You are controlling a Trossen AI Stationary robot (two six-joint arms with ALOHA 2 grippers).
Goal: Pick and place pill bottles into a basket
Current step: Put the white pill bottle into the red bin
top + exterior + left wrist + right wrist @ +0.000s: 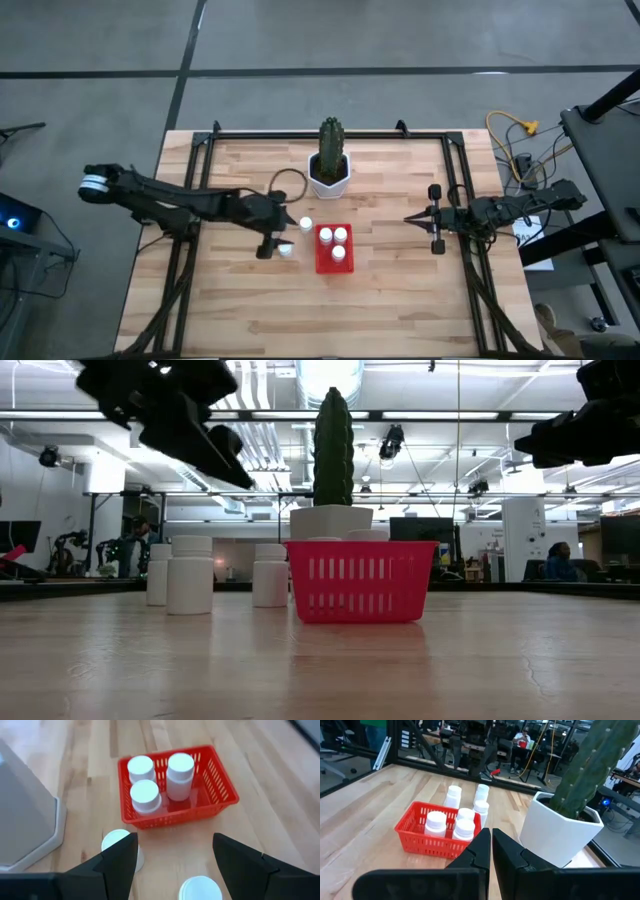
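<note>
plain white pill bottles (145,797), red basket (222,785), no legible text

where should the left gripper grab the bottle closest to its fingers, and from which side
Grip that bottle across its round body just under the cap, coming straight down: it stands upright and apart from its neighbours. The left gripper is open and empty above it, and the basket lies just beyond.

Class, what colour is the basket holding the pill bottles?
Bright red basket, with slotted walls; the left wrist view shows it best.
</note>
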